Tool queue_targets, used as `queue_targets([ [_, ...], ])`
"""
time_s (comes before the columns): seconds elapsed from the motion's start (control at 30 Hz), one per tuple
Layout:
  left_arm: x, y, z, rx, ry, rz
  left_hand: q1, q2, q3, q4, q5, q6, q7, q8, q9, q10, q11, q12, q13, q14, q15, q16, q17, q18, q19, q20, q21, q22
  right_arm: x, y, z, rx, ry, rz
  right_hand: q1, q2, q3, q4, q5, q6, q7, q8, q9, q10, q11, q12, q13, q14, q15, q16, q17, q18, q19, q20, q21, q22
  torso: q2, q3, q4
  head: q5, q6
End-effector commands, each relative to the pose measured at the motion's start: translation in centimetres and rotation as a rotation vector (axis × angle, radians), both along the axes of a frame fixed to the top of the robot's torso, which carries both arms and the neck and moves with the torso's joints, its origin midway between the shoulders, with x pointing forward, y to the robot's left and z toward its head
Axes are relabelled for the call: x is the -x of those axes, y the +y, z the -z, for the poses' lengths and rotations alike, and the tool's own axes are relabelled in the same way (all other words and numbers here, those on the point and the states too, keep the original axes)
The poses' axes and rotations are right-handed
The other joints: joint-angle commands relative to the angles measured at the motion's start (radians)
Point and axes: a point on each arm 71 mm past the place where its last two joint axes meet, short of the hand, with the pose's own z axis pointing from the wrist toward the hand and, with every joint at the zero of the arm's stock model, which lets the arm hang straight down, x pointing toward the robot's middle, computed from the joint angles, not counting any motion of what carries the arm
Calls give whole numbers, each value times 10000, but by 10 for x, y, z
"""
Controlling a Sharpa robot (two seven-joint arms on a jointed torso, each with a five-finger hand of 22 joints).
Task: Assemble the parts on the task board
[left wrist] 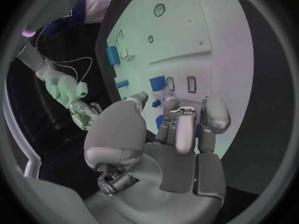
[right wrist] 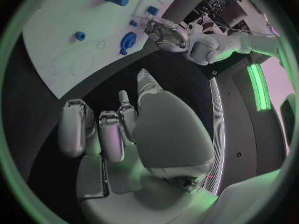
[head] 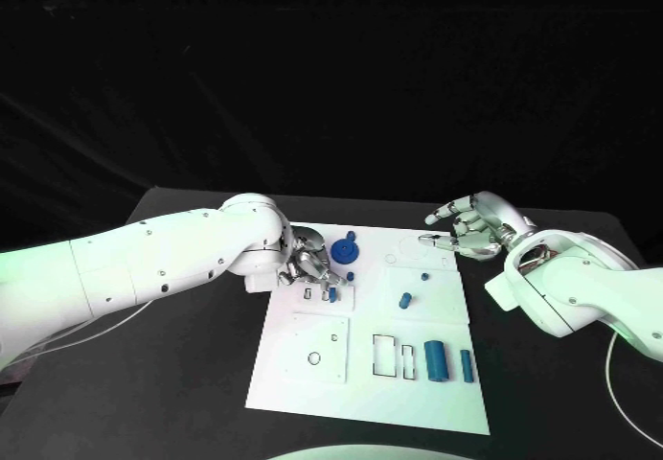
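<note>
1. Board first — your white task board [head: 311,379] lies mid-table, blue parts [head: 437,360] toward its 4 o'clock.
2. Left hand [head: 307,263] at its 11 o'clock — grip unclear, you can't tell.
3. Right hand [head: 468,227] at 1 o'clock, fingers apart, holding nothing.

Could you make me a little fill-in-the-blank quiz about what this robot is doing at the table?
1. The task board is coloured ____.
2. The hand working over the board's small blue parts is the ____ hand.
3. The right hand holds ____.
4. The table is coloured ____.

Missing words: white; left; nothing; black
</note>
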Motion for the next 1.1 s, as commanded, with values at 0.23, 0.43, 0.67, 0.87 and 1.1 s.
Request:
queue_targets([
  [0.23,3,-3,2,-330,318,491,1,65,-46,-22,46,-72,-5,57,30,-9,-19,12,89,415,-52,-61,446,-131,-49,-7,28,23,0,1,0,62,-49,-4,-16,40,-1,11,-13,60,14,43,8,-36,-47,-62,285,804,-89,-68,1598,207,-29,-16,-49,916,-12,-14,4,2,-21],
  [0.43,4,-3,2,-356,397,544,72,83,-30,-35,59,-61,-14,88,54,17,-26,50,127,410,-54,-65,439,-128,-66,-4,25,13,-1,1,0,65,-41,-14,-16,40,-1,11,-13,60,14,43,8,-36,-47,-62,285,804,-89,-68,1598,207,-29,-16,-49,916,-6,-13,4,-5,-31],
  [0.67,4,-4,2,-333,449,550,247,107,17,-43,72,-72,-23,121,87,18,-34,74,132,409,-61,-61,445,-130,-69,-2,38,38,-1,2,0,67,-33,-20,-25,47,-4,15,-12,59,11,49,9,-35,-48,-61,286,804,-92,-68,1598,206,-28,-19,-51,916,-6,-13,6,-5,-32],
  [0.87,3,-5,3,-292,495,527,440,134,83,-51,79,-89,-31,136,110,7,-42,83,123,407,-67,-62,441,-129,-79,-3,46,47,-1,2,0,70,-21,-27,-25,47,-4,15,-12,59,11,49,9,-35,-48,-61,286,804,-92,-68,1598,206,-28,-19,-51,916,3,-19,1,-9,-48],
  [1.1,3,-7,5,-257,568,515,651,197,186,-53,89,-112,-36,141,128,-8,-48,90,110,404,-72,-64,435,-130,-86,-4,57,63,-1,3,1,79,-2,-35,-29,58,-4,15,-10,58,8,57,9,-26,-51,-55,295,807,-95,-66,1610,200,-14,-23,-30,930,7,-17,-7,-12,-74],
])
